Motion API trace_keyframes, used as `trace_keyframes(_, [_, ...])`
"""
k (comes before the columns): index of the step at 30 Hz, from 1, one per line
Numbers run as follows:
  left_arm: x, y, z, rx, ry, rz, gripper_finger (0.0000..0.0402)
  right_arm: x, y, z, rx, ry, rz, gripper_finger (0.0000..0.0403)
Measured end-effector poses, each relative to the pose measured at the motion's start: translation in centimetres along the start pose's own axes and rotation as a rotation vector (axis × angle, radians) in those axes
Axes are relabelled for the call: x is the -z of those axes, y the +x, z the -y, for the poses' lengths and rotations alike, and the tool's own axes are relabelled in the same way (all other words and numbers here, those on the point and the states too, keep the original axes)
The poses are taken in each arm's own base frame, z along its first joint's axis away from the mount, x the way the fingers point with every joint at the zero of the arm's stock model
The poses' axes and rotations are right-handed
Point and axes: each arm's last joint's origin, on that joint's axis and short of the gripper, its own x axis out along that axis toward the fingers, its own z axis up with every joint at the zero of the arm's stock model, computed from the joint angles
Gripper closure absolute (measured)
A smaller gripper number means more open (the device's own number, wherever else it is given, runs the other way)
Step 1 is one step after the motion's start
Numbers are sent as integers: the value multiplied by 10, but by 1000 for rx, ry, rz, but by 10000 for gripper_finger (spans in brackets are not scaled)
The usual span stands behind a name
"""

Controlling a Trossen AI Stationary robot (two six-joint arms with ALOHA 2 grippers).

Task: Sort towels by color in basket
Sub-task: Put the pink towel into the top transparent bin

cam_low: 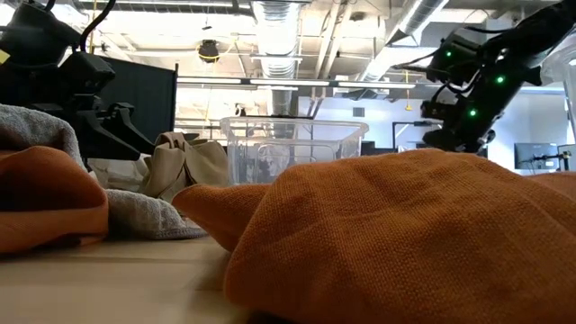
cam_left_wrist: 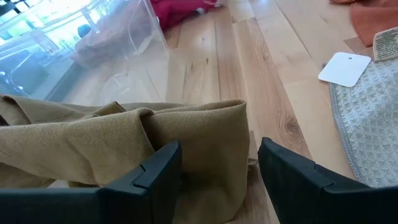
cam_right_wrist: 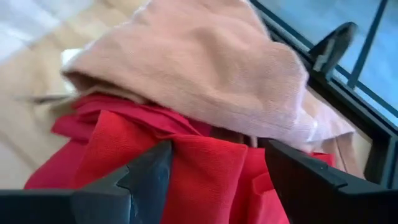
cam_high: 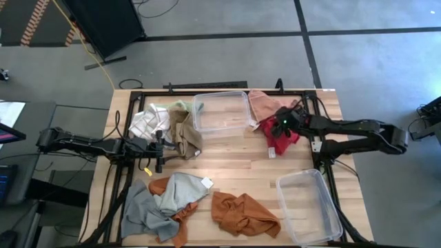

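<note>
My left gripper [cam_high: 160, 148] [cam_left_wrist: 217, 177] is open at the table's left. Its fingers stand on either side of a folded corner of the tan towel [cam_high: 185, 134] [cam_left_wrist: 205, 134], which lies on the wood. My right gripper [cam_high: 277, 129] [cam_right_wrist: 217, 180] is open just above the red towel [cam_high: 279, 140] [cam_right_wrist: 186, 155]. A pink towel [cam_high: 262, 103] [cam_right_wrist: 205, 68] lies partly over the red one's far side. A white-checked towel [cam_high: 147, 121] and a pale green one [cam_high: 180, 107] lie behind the tan one. Grey towels [cam_high: 155, 207] and rust orange towels [cam_high: 244, 213] [cam_low: 405, 225] lie at the near edge. My left gripper has the tan towel's folded corner [cam_left_wrist: 224, 124] between its open fingers, which slant downward and point toward the table's right. Whether a finger touches the cloth I cannot tell. My right gripper has red cloth [cam_right_wrist: 211, 168] between its open fingers. Whether they touch it I cannot tell.
A clear bin [cam_high: 222, 111] [cam_low: 292, 148] stands at the far middle, between the two arms. A second clear bin [cam_high: 309, 205] stands at the near right corner. A white tag [cam_left_wrist: 345, 67] lies on the wood beside a grey towel. Bare wood shows in the table's middle.
</note>
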Motion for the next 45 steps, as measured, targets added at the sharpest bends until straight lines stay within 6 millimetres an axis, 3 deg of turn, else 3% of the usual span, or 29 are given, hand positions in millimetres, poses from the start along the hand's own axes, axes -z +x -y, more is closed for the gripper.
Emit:
trace_keyframes(8, [0,0,0,0,0,0,198,-5,-7,5,-204,87,13,117])
trace_keyframes(18, [0,0,0,0,0,0,198,-22,-21,23,-175,235,209,117])
trace_keyframes(28, [0,0,0,0,0,0,198,-21,10,38,-68,409,119,117])
trace_keyframes(45, [0,0,0,0,0,0,198,-18,47,29,4,428,62,117])
